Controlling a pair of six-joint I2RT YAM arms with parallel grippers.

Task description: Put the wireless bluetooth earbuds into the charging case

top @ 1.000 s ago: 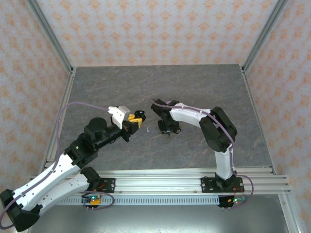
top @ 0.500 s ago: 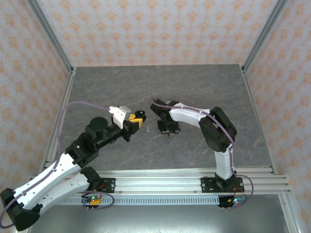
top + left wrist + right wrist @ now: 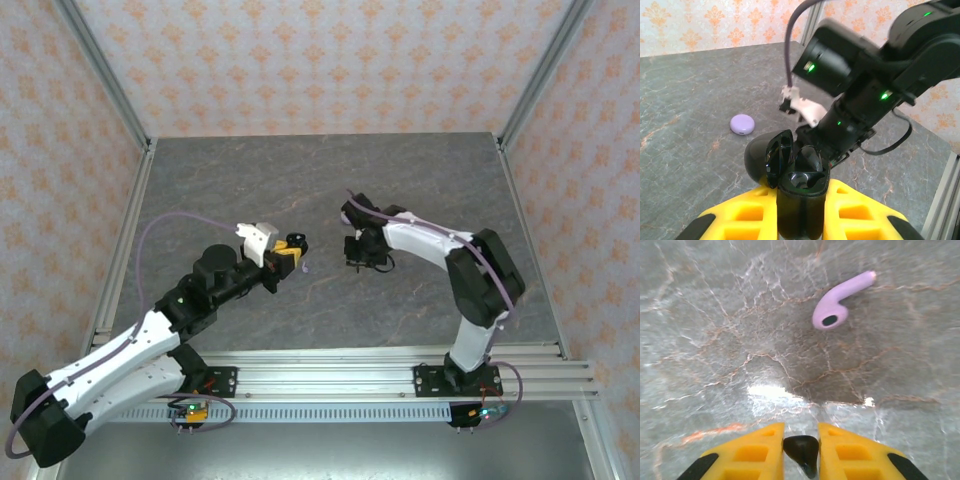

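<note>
Right wrist: right hand (image 3: 800,432) tight on black earbud (image 3: 802,449); left hand (image 3: 801,195) tight around open charging case (image 3: 805,172).

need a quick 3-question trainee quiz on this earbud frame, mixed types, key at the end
1. Fill in: the lilac earbud lies loose on the ____.
2. Which does the right gripper clamp between its fingers? A) the lilac earbud B) a black earbud C) nothing
3. True or false: the charging case held by the left gripper has its lid shut.

Key: 1 table; 2 B; 3 false, the lid stands open.
</note>
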